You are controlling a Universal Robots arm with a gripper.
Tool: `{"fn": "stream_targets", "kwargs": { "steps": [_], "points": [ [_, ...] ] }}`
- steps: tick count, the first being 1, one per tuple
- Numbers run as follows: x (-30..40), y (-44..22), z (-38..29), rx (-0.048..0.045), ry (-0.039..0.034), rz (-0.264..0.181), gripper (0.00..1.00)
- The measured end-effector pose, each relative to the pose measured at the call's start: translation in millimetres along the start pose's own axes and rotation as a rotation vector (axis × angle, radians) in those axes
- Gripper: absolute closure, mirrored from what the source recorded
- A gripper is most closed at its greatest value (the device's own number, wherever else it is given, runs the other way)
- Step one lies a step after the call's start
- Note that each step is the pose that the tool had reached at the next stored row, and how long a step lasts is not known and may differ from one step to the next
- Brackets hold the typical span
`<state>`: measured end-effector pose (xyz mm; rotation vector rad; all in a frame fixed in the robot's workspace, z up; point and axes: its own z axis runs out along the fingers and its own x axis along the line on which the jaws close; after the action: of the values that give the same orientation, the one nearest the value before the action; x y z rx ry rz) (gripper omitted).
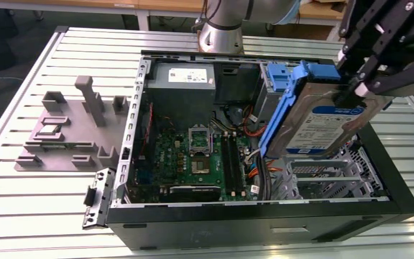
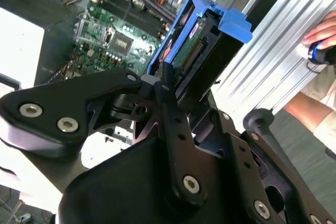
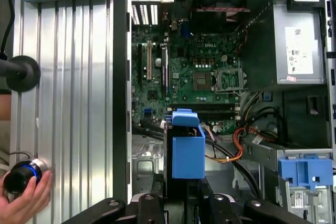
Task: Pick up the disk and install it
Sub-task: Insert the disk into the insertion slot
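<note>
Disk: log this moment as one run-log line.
gripper: shut on disk | disk: held tilted above drive cage | case: open | install: disk not yet seated

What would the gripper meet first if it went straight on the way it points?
Probably the drive cage in the case, below the disk that the gripper holds; depth is unclear.

Your ribbed metal tabletop (image 1: 41, 216) carries an open computer case (image 1: 264, 229) mid-frame, with a grey slotted fixture (image 1: 63, 127) at the exterior view's left.
</note>
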<state>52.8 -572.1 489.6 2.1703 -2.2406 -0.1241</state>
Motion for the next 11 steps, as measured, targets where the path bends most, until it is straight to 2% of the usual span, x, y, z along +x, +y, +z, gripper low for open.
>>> {"fn": "stream_targets", "kwargs": {
  "steps": [8,11],
  "points": [
    [0.1,-29.8,-2.1,-0.0028,0.0001,0.000,0.65],
    [0.0,-33.9,-2.5,-0.0031,0.0002,0.000,0.65]
  ]
}}
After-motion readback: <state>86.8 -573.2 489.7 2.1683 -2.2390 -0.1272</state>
